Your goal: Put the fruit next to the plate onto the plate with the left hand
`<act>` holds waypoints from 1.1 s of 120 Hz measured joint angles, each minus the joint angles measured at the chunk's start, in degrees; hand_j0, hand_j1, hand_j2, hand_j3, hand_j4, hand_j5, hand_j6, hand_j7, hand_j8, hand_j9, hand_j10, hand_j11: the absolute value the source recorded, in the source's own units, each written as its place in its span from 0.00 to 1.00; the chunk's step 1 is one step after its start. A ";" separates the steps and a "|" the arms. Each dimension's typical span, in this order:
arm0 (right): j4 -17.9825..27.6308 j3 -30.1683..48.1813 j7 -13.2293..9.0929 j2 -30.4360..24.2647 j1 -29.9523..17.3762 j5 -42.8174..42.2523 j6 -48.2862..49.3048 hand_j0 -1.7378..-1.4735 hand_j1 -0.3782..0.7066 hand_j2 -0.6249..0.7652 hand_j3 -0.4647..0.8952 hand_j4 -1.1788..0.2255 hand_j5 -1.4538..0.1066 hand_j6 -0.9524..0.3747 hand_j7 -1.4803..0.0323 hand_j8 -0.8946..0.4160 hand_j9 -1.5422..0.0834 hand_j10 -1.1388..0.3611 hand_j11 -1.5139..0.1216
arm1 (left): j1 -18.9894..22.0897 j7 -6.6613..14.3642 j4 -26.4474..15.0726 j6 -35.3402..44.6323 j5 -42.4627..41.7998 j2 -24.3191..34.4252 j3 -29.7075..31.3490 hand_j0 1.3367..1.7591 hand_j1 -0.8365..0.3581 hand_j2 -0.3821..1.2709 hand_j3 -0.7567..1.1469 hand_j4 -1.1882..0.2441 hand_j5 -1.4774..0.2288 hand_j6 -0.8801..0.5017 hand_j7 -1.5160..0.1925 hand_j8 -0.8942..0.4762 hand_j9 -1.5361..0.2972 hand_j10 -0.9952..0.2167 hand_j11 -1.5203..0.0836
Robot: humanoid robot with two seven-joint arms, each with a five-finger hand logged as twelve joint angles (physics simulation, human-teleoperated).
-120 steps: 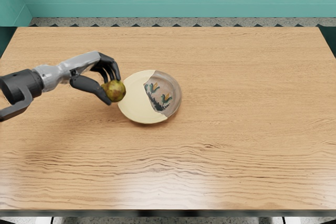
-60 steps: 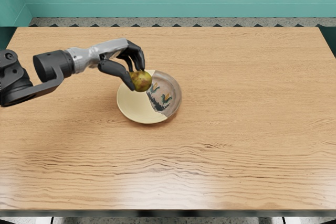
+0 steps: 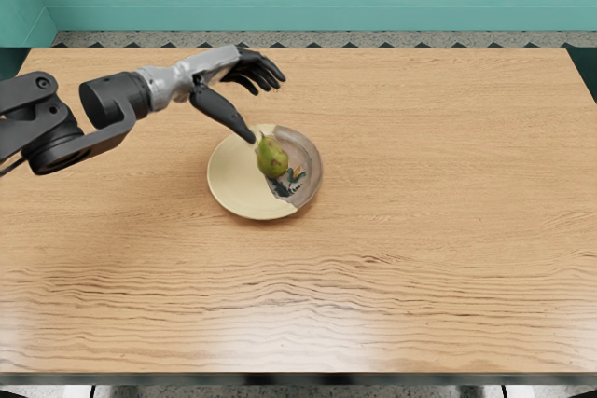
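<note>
A small green-yellow pear (image 3: 271, 157) lies on the cream plate (image 3: 235, 184), over its painted right half. My left hand (image 3: 246, 90) hovers just above and to the upper left of the plate. It is open, with the fingers (image 3: 264, 70) spread away from the fruit and the thumb pointing down toward the pear's stem. Nothing is held in it. Its arm comes in from the left edge. The right arm does not show.
The plate sits left of centre on a wide wooden table (image 3: 420, 230). A teal wall and a patterned floor strip (image 3: 373, 40) run along the far edge.
The left hand carried the pear from the plate's left side over the plate, then let it go. The pear now lies on the plate and the fingers have spread.
</note>
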 joint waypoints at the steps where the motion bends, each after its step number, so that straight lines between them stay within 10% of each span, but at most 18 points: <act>1: 0.00 0.00 0.00 0.00 0.00 0.00 0.00 0.30 0.06 0.44 0.34 0.82 0.90 0.69 0.95 0.66 0.92 0.74 0.90 | 0.00 0.01 -0.01 0.14 -0.19 0.00 0.00 0.76 0.62 0.41 0.40 0.55 0.55 0.35 0.58 0.40 0.55 0.52 0.62; 30: 0.05 0.00 -0.02 0.00 0.00 0.00 0.00 0.30 0.06 0.44 0.34 0.82 0.90 0.69 0.95 0.66 0.92 0.74 0.90 | 2.01 1.03 -4.72 1.20 -2.50 5.95 -0.02 0.76 0.81 0.30 0.40 0.69 0.71 0.50 0.74 0.52 0.70 0.67 0.79; 50: 0.29 0.00 -0.07 0.00 0.00 0.00 0.00 0.30 0.06 0.44 0.34 0.82 0.90 0.69 0.95 0.66 0.92 0.74 0.90 | 3.72 11.47 -16.03 -1.07 -20.79 13.91 -0.31 0.76 0.85 0.27 0.40 0.73 0.75 0.53 0.78 0.55 0.73 0.70 0.83; 78: 0.51 0.00 -0.06 0.00 0.00 -0.01 0.00 0.30 0.06 0.44 0.34 0.82 0.90 0.69 0.95 0.66 0.92 0.74 0.90 | 4.71 27.34 -21.84 -14.74 -55.41 24.69 -1.19 0.76 0.86 0.25 0.40 0.74 0.76 0.54 0.79 0.56 0.74 0.71 0.84; 132: 0.61 0.00 0.00 0.00 0.00 -0.07 0.00 0.30 0.06 0.44 0.34 0.82 0.90 0.69 0.95 0.66 0.92 0.74 0.90 | 9.78 42.04 -23.81 -28.86 -79.13 38.09 -1.10 0.76 0.85 0.25 0.40 0.74 0.76 0.54 0.78 0.56 0.74 0.71 0.84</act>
